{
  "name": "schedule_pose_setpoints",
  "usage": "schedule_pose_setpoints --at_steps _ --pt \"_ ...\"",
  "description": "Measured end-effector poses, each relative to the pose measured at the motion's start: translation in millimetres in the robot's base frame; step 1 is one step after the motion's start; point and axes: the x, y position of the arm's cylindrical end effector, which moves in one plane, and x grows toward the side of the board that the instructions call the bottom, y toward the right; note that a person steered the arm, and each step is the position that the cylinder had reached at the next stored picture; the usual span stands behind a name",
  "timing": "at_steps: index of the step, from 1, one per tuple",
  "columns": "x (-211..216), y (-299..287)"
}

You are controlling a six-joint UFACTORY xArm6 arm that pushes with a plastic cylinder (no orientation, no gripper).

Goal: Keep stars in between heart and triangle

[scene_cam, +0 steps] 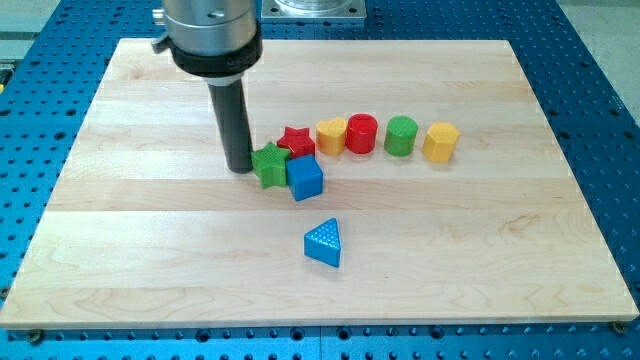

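Note:
My tip (239, 167) rests on the board just left of the green star (268, 164), touching or nearly touching it. The red star (296, 142) sits just up and right of the green star. A yellow heart (331, 134) lies right of the red star. A blue cube (305, 178) touches the green star on its right side. The blue triangle (324, 243) lies alone toward the view's bottom, below the cube.
A red cylinder (361, 133), a green cylinder (401, 136) and a yellow hexagonal block (440, 142) continue the row to the view's right. The wooden board (120, 250) lies on a blue perforated table (620, 150).

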Motion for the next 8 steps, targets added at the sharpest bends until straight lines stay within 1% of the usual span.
schedule_pose_setpoints --at_steps 1,2,3,4,5,6,7,8 --pt "21 40" --pt "26 70" --pt "24 24" --pt "6 -8" --pt "-22 12" --pt "-32 30" --pt "-29 56" --pt "-27 57"
